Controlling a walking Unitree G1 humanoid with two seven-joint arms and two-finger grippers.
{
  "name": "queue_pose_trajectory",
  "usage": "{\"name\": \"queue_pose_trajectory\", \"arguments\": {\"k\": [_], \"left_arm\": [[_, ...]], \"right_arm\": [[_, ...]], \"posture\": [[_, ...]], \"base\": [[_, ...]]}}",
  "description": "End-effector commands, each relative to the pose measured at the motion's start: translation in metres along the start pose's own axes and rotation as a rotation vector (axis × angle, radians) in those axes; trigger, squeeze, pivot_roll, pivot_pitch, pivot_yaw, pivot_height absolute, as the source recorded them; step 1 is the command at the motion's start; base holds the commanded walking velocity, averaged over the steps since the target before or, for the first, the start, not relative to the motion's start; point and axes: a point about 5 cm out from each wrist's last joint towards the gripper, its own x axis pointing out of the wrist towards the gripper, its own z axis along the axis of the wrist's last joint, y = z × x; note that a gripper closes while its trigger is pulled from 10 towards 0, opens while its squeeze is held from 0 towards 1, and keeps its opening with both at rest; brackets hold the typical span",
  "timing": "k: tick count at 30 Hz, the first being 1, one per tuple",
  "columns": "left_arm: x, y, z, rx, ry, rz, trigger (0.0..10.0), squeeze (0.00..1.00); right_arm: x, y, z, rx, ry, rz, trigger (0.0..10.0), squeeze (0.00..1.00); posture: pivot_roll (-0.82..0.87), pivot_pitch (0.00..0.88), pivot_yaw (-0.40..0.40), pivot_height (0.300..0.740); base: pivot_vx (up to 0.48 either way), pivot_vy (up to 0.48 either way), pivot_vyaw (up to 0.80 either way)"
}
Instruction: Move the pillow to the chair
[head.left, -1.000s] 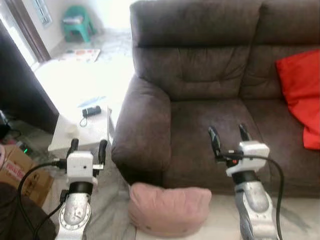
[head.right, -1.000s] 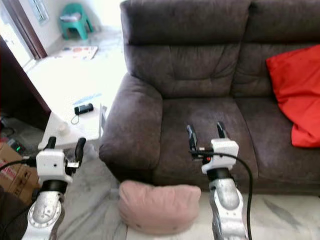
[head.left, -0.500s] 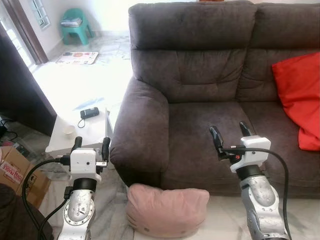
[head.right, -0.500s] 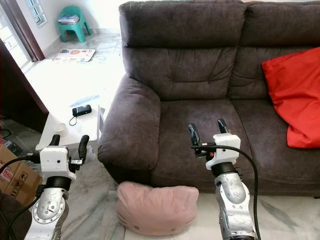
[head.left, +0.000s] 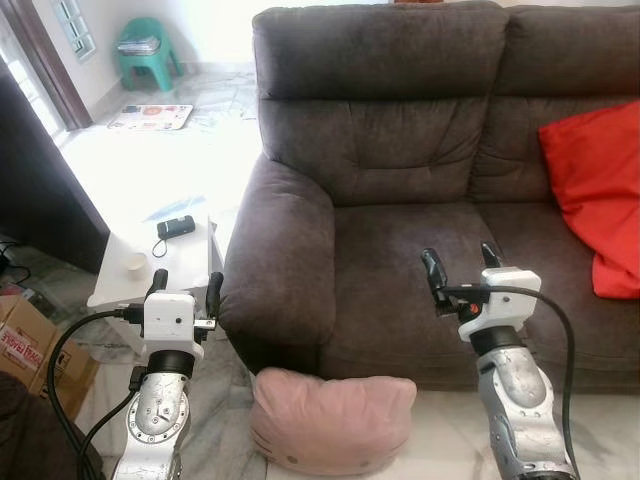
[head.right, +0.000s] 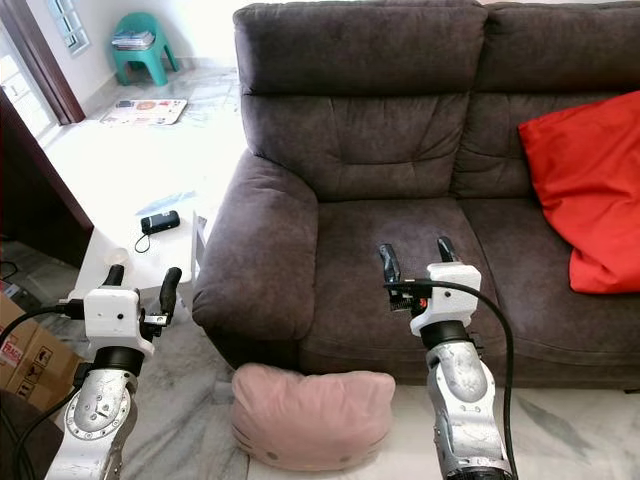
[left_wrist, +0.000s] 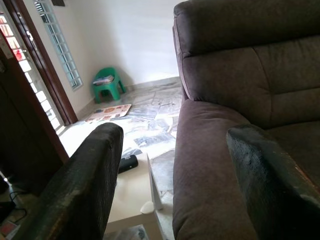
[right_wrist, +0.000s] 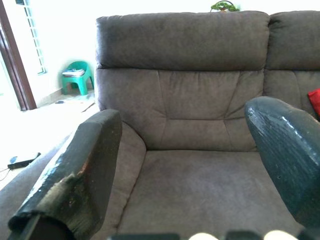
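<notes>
since a second ago the head camera has tipped up and steadied, so more of the sofa back shows and the blur is gone; the things themselves lie as they did. both arms are raised in front of the robot. the left gripper hovers beside the sofa's arm, above the edge of the small white counter, its fingers spread apart with nothing between them. the right gripper hangs over the seat cushion, fingers also wide open and empty.

the pink pillow lies on the floor against the foot of the sofa, low between the two arms and well below both grippers. a red cushion sits at the far right of the seat; a green stool stands far off by the wall, possibly the chair meant, though that is hard to tell.

risks from here: bending down could drive a wrist into the sofa front or the counter's corner. a one-sided pinch on soft stuffing may slip, and the red cushion could be mistaken for the target.
</notes>
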Motion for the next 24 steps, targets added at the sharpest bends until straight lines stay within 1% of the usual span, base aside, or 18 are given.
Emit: {"name": "queue_pose_trajectory", "arguments": {"k": [1, 8, 15, 24], "left_arm": [[0.0017, 0.0030, 0.0017, 0.012, 0.000, -0.004, 10.0, 0.00], [-0.0013, 0.0075, 0.0009, 0.023, 0.009, 0.005, 10.0, 0.00], [0.0000, 0.0075, 0.0020, 0.026, 0.007, 0.002, 10.0, 0.00], [0.0017, 0.0086, 0.0048, 0.024, 0.000, 0.000, 10.0, 0.00]], "right_arm": [[0.0047, 0.0035, 0.0068, 0.001, -0.020, 0.007, 10.0, 0.00], [0.0062, 0.0059, 0.0069, -0.004, -0.013, 0.015, 10.0, 0.00], [0.0070, 0.0064, 0.0080, -0.005, -0.012, 0.015, 10.0, 0.00], [0.0095, 0.0056, 0.0109, -0.005, -0.021, 0.014, 10.0, 0.00]], "posture": [[0.01, 0.016, 0.021, 0.740], [0.01, 0.021, 0.019, 0.740], [0.01, 0.041, 0.021, 0.740], [0.02, 0.042, 0.022, 0.740]], "base": [[0.000, 0.000, 0.00], [0.000, 0.000, 0.00], [0.000, 0.000, 0.00], [0.000, 0.000, 0.00]]}}
